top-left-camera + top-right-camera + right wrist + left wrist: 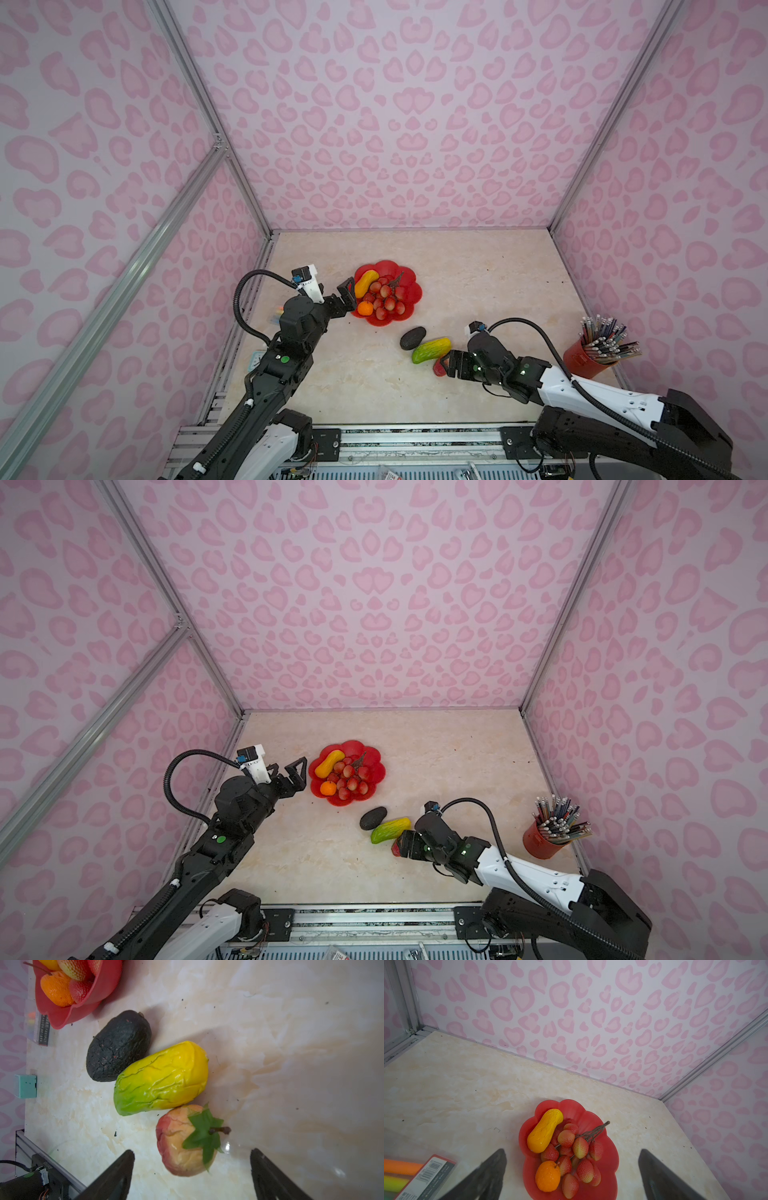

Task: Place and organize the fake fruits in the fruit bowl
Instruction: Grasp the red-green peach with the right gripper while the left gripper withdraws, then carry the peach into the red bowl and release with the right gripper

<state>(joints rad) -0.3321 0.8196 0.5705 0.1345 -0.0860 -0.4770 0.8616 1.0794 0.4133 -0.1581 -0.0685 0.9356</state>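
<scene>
One marbled cream bench (478, 291), one glossy red scalloped fruit bowl (409, 286), six plastic fruits: three in, three out.
Of two pincers, the left pincer (302, 777) gapes empty just beside the bowl's rim. In the bowl lie one bunch of red lychee-like balls (384, 299), one yellow-orange oblong fruit (366, 282) and one orange (365, 308). On the bench lie one green-yellow oblong fruit (431, 350), one dark avocado (412, 338) and one red-pink apple (176, 1147), which is partly between the right pincer's (192, 1152) wide jaws, untouched.
</scene>
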